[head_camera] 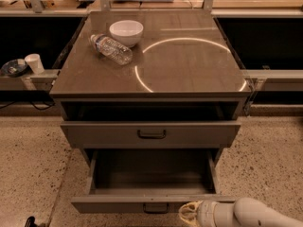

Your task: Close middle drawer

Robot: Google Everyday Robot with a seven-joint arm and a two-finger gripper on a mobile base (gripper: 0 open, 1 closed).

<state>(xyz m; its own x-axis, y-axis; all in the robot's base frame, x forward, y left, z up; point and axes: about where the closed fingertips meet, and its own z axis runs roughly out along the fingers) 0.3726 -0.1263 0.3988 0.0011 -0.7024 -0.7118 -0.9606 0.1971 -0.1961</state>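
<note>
Gripper [189, 213] at five o'clock, by the middle drawer [113, 204] front; open or closed, cannot tell. Pushing off-centre could skew and jam it.

The robot's one arm [258, 215] enters from the lower right corner and lies nearly level, reaching toward the left. It is a smooth, rounded white limb that narrows into a short white wrist [211, 213]. At its end sits the gripper [189, 212], pale and yellowish, low at the bottom edge and a little right of centre, pointing left.
</note>
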